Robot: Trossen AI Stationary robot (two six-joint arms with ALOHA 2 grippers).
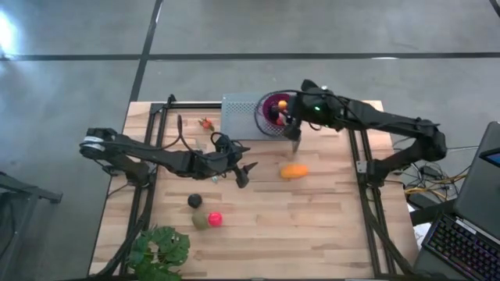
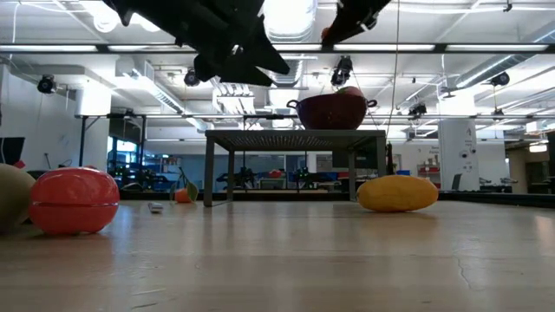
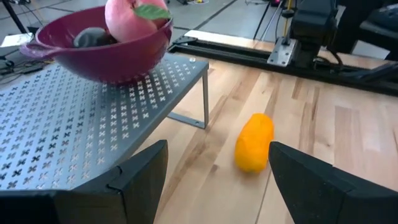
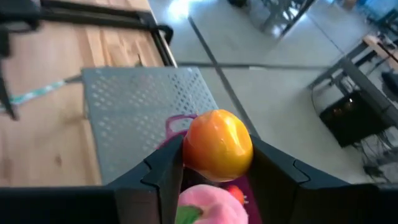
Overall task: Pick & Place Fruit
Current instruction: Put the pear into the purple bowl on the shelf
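Right hand [image 4: 214, 165] clamps glossy orange-yellow round fruit [image 4: 217, 144] above purple plastic bowl [image 1: 269, 117] on far perforated grey metal stand [image 1: 238, 115]. Centre over bowl, lower, then release. Left hand [image 3: 214, 171] wide, empty, near yellow-orange oblong fruit [image 3: 255, 142] on tabletop [image 1: 328, 226].

glossy orange fruit [image 4: 217, 145], perforated metal stand [image 3: 93, 118]

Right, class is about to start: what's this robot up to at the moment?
It is sorting toy fruit. The right gripper holds a round orange fruit above the purple bowl, which sits on a grey perforated stand and already contains a pink peach. The left gripper is open, facing an elongated orange piece on the table. A red ball, an olive-green piece and a dark ball lie on the table.
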